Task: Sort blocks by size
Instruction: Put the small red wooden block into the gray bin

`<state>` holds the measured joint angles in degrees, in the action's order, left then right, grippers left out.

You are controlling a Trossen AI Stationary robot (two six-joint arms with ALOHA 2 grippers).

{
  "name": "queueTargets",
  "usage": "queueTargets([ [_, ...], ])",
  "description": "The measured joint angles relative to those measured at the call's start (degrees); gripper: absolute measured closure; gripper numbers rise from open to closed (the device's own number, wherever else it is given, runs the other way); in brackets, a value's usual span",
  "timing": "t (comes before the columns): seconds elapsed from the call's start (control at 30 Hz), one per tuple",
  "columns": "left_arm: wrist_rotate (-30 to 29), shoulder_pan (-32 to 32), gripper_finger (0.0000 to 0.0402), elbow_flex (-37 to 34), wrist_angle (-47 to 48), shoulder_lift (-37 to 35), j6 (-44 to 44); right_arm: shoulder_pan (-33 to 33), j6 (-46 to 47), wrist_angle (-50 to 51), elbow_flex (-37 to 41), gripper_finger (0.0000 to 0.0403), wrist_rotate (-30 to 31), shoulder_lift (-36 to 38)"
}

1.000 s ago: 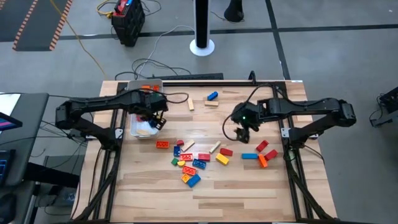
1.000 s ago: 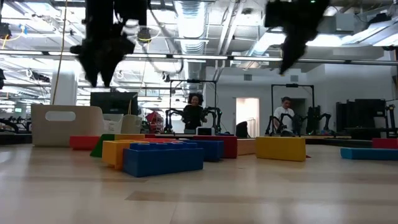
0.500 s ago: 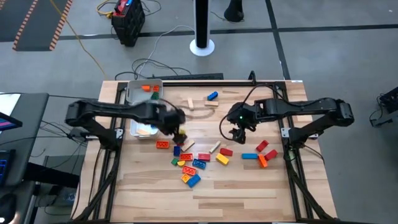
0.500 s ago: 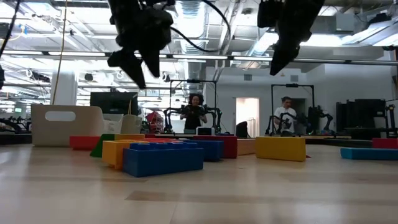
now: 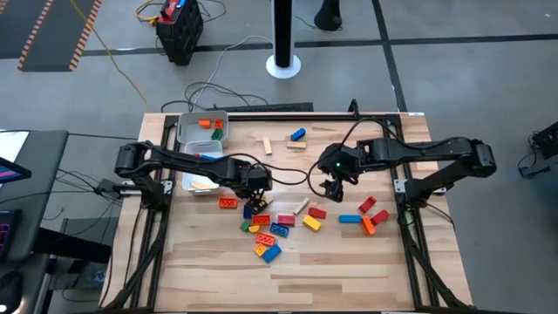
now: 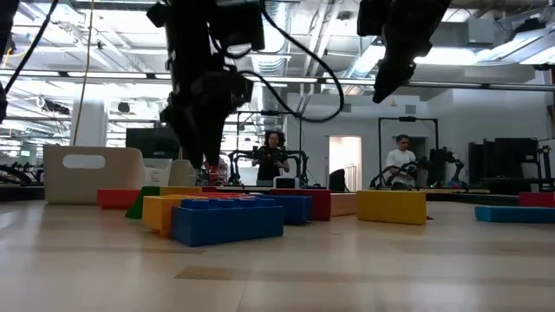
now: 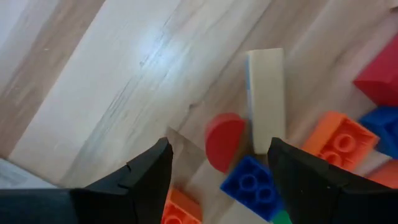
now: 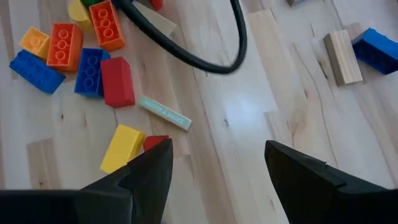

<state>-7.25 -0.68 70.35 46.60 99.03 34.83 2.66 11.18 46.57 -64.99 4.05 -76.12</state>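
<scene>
The blocks lie loose on the wooden table: a cluster point(image 5: 266, 228) in the middle and a smaller group point(image 5: 366, 216) to its right. My left gripper point(image 5: 253, 202) hangs open, pointing down over the cluster's far left part. In the left wrist view a red half-round block point(image 7: 222, 140), a tan bar point(image 7: 266, 99) and a blue block point(image 7: 250, 185) lie below its fingers point(image 7: 149, 180). My right gripper point(image 5: 334, 187) hovers open above bare wood, right of centre, holding nothing. A tan block point(image 8: 342, 56) and a blue block point(image 8: 376, 50) lie beyond it.
Two white trays point(image 5: 202, 131) point(image 5: 193, 181) stand at the far left; the farther one holds orange and green blocks. A black cable point(image 8: 205, 59) loops through the air above the table between the arms. Bare wood lies along the near edge point(image 5: 296, 279).
My left gripper has swung from over the nearer white tray toward the table's right and near edges. It has come down over the middle cluster of blocks, and its wrist has turned somewhat. It has stayed open.
</scene>
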Motion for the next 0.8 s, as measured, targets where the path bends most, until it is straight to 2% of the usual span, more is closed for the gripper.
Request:
queueTargets([
  [0.3, 1.05, -0.65, 0.0150, -0.02, -1.03, 2.44, -3.76, -3.51, 1.85, -0.92, 0.00, 0.0121, 0.03, 0.00],
  [0.63, 2.23, -2.49, 0.0150, -2.38, -3.31, 2.44, -5.73, -4.16, 2.49, -2.29, -0.02, 0.0121, 0.44, 0.00],
  [0.8, 4.12, -2.82, 0.0177, -2.36, -4.15, 2.37, -8.55, -4.04, 2.49, -2.56, -0.02, 0.0121, 0.46, 0.00],
])
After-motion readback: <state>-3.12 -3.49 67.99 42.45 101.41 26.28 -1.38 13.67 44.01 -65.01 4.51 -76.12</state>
